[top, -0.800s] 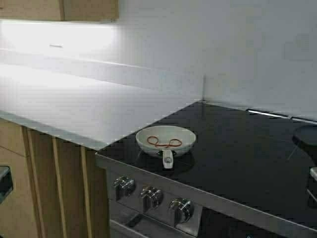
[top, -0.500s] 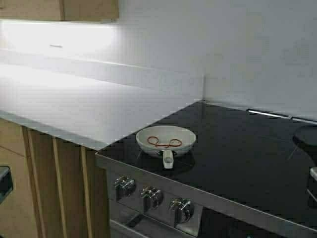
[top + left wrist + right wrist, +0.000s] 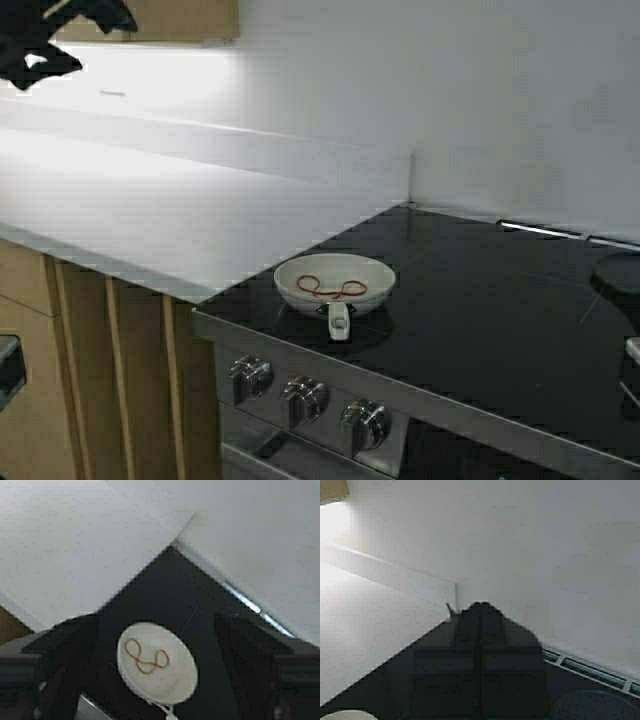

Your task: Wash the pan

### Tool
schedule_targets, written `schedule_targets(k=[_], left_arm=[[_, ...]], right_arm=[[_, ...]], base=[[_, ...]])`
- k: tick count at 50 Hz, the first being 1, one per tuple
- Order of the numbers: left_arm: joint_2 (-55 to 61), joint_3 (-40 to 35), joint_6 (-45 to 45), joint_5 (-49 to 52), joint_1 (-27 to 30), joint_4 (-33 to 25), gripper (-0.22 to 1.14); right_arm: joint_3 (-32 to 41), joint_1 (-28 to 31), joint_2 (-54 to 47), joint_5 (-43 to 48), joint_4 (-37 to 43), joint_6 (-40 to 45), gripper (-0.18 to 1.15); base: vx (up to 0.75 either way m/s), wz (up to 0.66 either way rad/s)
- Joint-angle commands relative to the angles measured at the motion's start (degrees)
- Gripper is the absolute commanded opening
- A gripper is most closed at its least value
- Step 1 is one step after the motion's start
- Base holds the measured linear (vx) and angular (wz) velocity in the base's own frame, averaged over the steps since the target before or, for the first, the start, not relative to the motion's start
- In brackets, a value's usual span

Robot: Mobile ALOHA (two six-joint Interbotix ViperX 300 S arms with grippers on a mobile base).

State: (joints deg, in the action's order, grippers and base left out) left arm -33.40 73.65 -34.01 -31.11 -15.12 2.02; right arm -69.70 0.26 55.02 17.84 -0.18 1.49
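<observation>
Newly arrived left end effector [image 3: 40, 40], high above pan [image 3: 335, 281]

legible markings: none

no text, label, brand, number or sign can be read in any view. the red-orange squiggle inside the pan [image 3: 334, 284] is a loose looped line, not lettering. the stove knobs [image 3: 306, 399] show no readable marks.
</observation>
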Motion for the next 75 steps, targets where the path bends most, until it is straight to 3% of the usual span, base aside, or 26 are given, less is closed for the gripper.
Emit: schedule_targets(k=[1,23,38,52,75], left_arm=[[7.47,0.35,-4.83,-7.12,-0.44,3.6,1.0],[42.8,-6.86,-24.17,-34.19,-1.58,16.35,1.0],[68.38,-18.46,-36.21,-50.27,-7.03,18.19,1.0],[81.65,-27.86,-43.77,-52.65,-11.34,18.19,1.0],[88.95,-38.58,-50.89,-52.56,-13.01,17.4,1.0]], right_arm=[[0.53,0.09,-0.53,0.53,-0.26,-0.26,0.06],[0.26,0.09,-0.79,0.44,-0.44,-0.79,0.06],[0.26,0.09,-0.88,0.53,-0.53,-0.79,0.06],[0.18,0.09,-0.88,0.35,-0.62,-0.7,0.06],[0.09,0.09,-0.88,0.26,-0.53,-0.7,0.06]], base=[[0.0,0.0],[0.0,0.0],[0.0,0.0],[0.0,0.0],[0.0,0.0]])
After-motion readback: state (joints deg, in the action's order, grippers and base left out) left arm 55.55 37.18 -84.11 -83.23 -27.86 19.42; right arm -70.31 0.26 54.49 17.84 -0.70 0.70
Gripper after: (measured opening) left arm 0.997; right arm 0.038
